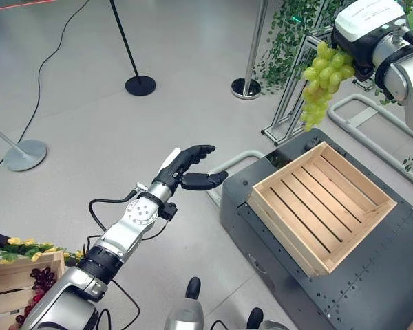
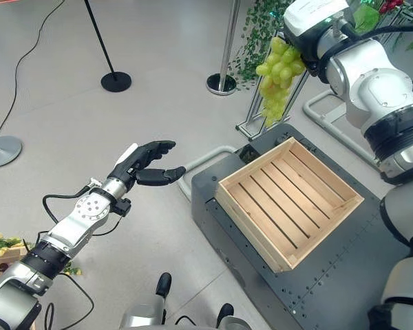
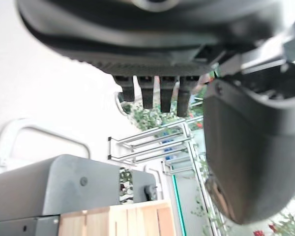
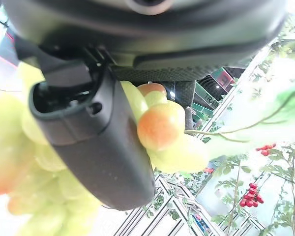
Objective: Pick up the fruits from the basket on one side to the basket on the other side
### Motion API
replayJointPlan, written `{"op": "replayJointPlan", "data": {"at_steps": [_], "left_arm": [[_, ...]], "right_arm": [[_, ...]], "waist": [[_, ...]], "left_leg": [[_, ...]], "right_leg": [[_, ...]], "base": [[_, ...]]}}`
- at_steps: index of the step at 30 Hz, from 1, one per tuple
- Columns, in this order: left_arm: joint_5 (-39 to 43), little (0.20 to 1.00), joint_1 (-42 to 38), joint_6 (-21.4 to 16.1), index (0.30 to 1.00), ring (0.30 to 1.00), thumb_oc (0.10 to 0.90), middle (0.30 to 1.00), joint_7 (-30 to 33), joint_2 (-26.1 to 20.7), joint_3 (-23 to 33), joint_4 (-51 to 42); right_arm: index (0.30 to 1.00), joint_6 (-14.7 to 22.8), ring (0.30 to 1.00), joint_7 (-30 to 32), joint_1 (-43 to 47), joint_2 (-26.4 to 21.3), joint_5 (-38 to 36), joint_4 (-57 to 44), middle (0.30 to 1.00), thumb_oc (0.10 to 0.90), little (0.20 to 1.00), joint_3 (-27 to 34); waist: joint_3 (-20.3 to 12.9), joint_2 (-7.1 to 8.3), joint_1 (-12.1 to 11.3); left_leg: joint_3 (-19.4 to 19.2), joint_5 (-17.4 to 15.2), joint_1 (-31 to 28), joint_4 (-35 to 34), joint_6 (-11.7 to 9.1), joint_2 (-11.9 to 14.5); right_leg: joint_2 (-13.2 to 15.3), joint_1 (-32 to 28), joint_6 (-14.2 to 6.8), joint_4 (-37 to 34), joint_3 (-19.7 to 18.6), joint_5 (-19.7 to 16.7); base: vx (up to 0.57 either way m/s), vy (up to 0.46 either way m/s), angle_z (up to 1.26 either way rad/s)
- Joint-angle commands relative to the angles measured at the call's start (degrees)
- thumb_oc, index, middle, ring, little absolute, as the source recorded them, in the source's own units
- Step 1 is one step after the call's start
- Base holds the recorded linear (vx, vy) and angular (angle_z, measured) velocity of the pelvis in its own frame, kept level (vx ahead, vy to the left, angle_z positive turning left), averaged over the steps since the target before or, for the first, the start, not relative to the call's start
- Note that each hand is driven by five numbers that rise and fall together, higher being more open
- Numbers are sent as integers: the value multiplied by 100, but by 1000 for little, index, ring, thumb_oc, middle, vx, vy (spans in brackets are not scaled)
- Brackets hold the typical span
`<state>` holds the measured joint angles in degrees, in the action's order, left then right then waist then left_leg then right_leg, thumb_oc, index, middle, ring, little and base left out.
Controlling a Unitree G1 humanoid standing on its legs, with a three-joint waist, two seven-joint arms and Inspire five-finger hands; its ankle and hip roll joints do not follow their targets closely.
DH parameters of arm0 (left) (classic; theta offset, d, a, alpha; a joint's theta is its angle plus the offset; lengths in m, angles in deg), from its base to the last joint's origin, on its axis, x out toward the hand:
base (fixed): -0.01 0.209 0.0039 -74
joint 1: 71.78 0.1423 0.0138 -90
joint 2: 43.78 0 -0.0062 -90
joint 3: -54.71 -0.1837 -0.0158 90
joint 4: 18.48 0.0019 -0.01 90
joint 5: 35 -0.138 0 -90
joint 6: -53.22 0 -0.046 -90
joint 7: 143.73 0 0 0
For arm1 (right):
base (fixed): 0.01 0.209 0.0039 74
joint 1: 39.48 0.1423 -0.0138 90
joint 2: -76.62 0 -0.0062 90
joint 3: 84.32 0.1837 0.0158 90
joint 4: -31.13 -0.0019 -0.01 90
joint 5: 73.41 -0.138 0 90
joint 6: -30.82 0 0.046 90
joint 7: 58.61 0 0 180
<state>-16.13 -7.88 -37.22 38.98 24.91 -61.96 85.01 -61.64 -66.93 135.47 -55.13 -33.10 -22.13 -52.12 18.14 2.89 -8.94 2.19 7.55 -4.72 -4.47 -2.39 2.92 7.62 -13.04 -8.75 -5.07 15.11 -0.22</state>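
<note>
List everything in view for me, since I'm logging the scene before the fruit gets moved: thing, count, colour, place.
green grapes: one bunch, green, hanging from the right hand above the far end of the cart
wooden crate: one, pale wood, empty, on the cart
cart: one, dark grey, right of centre
second crate: one, pale wood, lower left, holding dark red grapes
stanchion bases: three, black and silver, on the floor
left hand: open, over the floor
right hand: shut on the green grapes
</note>
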Motion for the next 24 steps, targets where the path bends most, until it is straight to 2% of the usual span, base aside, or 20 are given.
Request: {"op": "replayJointPlan", "data": {"at_steps": [1, 7, 11, 14, 15, 16, 17, 18, 19, 20, 21, 22, 23, 24], "left_arm": [[-21, 900, -469, -267, 900, 900, 800, 900, 95, -5, 115, -240], [97, 900, -668, 2, 900, 900, 800, 900, 142, -82, 177, -145], [-74, 900, -362, 75, 900, 900, 800, 900, 122, 61, 251, -173], [-110, 900, -153, -23, 900, 900, 800, 900, 103, 107, 255, -216], [-98, 900, -127, -32, 900, 900, 800, 900, -53, 129, 291, -295], [-67, 900, -210, -60, 900, 900, 800, 900, -325, 193, 232, -402], [-32, 900, -305, -82, 900, 900, 800, 900, -410, 208, 136, -435], [-28, 900, -346, -93, 900, 900, 800, 900, -427, 212, 97, -447], [28, 900, -478, -100, 900, 900, 800, 900, -458, 192, 30, -416], [202, 900, -637, -167, 900, 900, 800, 900, -476, 66, -77, -338], [386, 900, -806, -300, 900, 900, 800, 900, -503, -102, -159, -222], [381, 900, -816, -321, 900, 900, 800, 900, -514, -97, -147, -213], [434, 900, -819, -321, 900, 900, 800, 900, -530, -111, -103, -273], [631, 900, -782, -295, 900, 900, 800, 900, -536, -141, -72, -317]], "right_arm": [[300, -260, 300, 196, 739, 49, 349, 164, 300, 400, 300, -657], [300, -297, 300, 162, 640, 134, 302, -47, 300, 400, 300, -482], [300, -345, 300, 242, 457, 116, 115, -97, 300, 400, 300, -268], [300, -307, 300, 325, 427, 35, 93, -146, 300, 400, 300, -255], [300, -301, 300, 373, 384, -126, 100, -142, 300, 400, 300, -251], [300, -376, 300, 401, 135, -424, 259, -210, 300, 400, 300, -78], [300, -456, 300, 464, -49, -554, 314, -223, 300, 400, 300, 34], [300, -474, 300, 515, -120, -594, 331, -224, 300, 400, 300, 73], [300, -442, 300, 643, -272, -656, 401, -181, 300, 400, 300, 199], [300, -420, 300, 814, -528, -643, 492, -134, 300, 400, 300, 454], [300, -406, 300, 870, -796, -790, 629, -360, 300, 400, 300, 704], [300, -418, 300, 860, -844, -828, 632, -424, 300, 400, 300, 746], [300, -432, 300, 844, -944, -1015, 541, -627, 300, 400, 300, 805], [300, -450, 300, 810, -1062, -1139, 499, -819, 300, 400, 300, 923]], "waist": [[-1467, 304, -19], [-1504, 276, -31], [-1489, 258, -79], [-1472, 259, -135], [-1434, 264, -72], [-1366, 274, 102], [-1342, 226, 171], [-1351, 200, 205], [-1339, 144, 290], [-1272, 106, 292], [-1152, 60, 342], [-1129, 57, 366], [-1056, 21, 465], [-1001, 38, 562]], "left_leg": [[-139, -676, -371, 215, -196, 137], [-113, -662, -371, 161, -183, 117], [-118, -605, -311, 228, -207, 192], [-37, -588, -226, 270, -164, 63], [-485, -697, -158, 541, -158, -22], [-1302, -869, -60, 1037, -214, 18], [-1575, -840, -30, 979, -210, 73], [-1623, -872, -64, 906, -240, 97], [-1814, -791, -126, 733, -240, 233], [-1631, -771, -72, 739, -73, 87], [-1244, -695, -32, 620, 164, -167], [-1263, -691, -47, 616, 187, -173], [-1188, -653, -100, 552, 225, -141], [-1055, -623, -167, 457, 211, -134]], "right_leg": [[-72, 240, 315, 235, -122, -90], [-71, 245, 291, 257, -98, -64], [-125, 283, 369, 448, 15, 58], [-172, 286, 383, 419, 45, 25], [-150, 271, 388, 468, 236, 42], [-38, 246, 411, 654, 628, 94], [4, 262, 403, 903, 830, 191], [1, 242, 366, 988, 841, 294], [45, 282, 349, 1250, 963, 439], [183, 527, 319, 1980, 981, 466], [483, 1168, -52, 3397, 500, -166], [522, 1303, -103, 3616, 434, -229], [569, 1657, -176, 4027, 100, -518], [423, 1833, -199, 3890, -254, -652]], "base": [[16, -2, 6], [10, -3, 1], [62, -29, 2], [35, 19, 11], [-7, 118, 24], [-24, 160, 62], [25, 144, 101], [43, 132, 144], [10, 151, 144], [-30, 225, 140], [-31, 175, 94], [21, 96, 58], [30, -71, 34], [61, -214, 73]]}}
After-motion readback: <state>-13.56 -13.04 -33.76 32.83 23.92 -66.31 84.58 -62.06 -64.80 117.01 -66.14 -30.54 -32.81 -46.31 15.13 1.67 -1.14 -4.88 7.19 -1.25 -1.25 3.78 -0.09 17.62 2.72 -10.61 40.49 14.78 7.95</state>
